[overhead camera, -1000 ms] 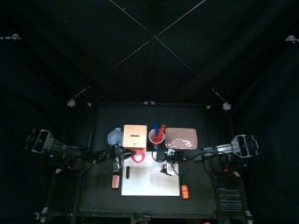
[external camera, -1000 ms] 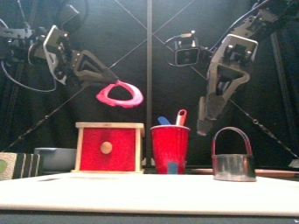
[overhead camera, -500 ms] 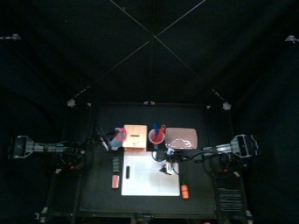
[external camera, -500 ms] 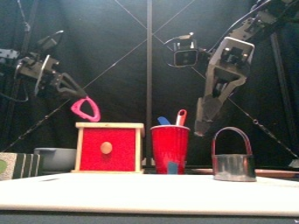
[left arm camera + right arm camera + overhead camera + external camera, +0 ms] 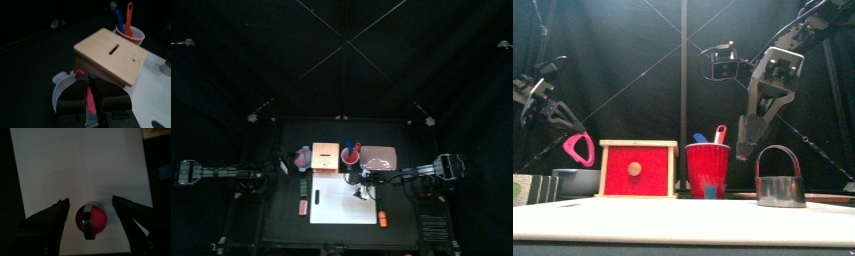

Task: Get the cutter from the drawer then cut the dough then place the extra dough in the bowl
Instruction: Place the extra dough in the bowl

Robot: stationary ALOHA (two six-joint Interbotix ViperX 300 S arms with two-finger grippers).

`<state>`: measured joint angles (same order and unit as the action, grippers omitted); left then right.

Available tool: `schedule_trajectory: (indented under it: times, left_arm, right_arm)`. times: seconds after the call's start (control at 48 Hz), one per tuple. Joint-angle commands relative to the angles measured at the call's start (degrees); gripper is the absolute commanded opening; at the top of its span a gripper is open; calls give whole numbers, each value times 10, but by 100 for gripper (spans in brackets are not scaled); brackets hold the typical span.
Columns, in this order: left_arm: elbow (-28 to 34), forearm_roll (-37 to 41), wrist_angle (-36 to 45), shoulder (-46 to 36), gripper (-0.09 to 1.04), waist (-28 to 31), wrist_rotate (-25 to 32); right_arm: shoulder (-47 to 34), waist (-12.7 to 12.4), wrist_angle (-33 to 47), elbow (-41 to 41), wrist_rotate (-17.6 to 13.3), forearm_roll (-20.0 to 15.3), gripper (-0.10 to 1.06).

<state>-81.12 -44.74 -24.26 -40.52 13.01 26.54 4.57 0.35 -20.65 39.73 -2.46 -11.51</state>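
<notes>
One dough ring (image 5: 87, 99) in left fingers (image 5: 77, 93); one bowl (image 5: 575, 181), one cutter (image 5: 780, 191).

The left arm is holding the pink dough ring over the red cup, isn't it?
Not quite. The left gripper does hold the pink dough ring, but over the blue-grey bowl beside the wooden box, not over the red cup. The front view shows it.
</notes>
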Motion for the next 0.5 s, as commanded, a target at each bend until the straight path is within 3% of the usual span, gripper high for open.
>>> schedule_trajectory:
  times: [0.021,0.167,0.375,0.5]
  left_arm:
    - [28,12,3,18,50,8,-2]
    - [33,11,0,26,60,25,-3]
    - [33,-11,-7,25,85,31,-4]
    - [34,-28,-16,25,92,31,-4]
  right_arm:
    - [10,-5,4,-15,1,0,98]
    - [9,-5,4,-18,1,0,98]
    - [7,-5,4,-18,1,0,98]
    - [6,-5,4,-20,1,0,98]
